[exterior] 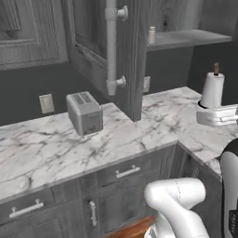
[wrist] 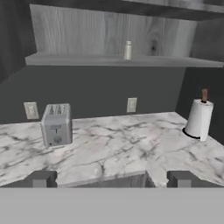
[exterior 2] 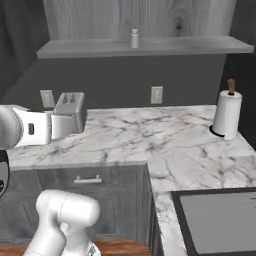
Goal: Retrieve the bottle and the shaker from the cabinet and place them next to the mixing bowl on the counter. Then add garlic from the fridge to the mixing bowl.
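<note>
From where I'm sitting, the small pale cylindrical shaker (wrist: 127,50) is standing upright on the grey wooden cabinet shelf (wrist: 87,60), long axis vertical, cap end pointing up. I can see it in the left base view too (exterior: 151,35), just past the edge of the open grey cabinet door (exterior: 104,51), and from the right base view (exterior 2: 134,38) it sits near the middle of the shelf.

The two-finger gripper (wrist: 109,178) is released, dark finger tips (wrist: 40,178) spread wide with nothing between them, hanging out in front of the counter edge and well apart from the shaker, which is up above it.

Down on the white marble counter (wrist: 118,148) there's a silver two-slot toaster (wrist: 56,124) on the left and a white paper towel roll on a dark holder (wrist: 199,118) off to the right, both upright.
</note>
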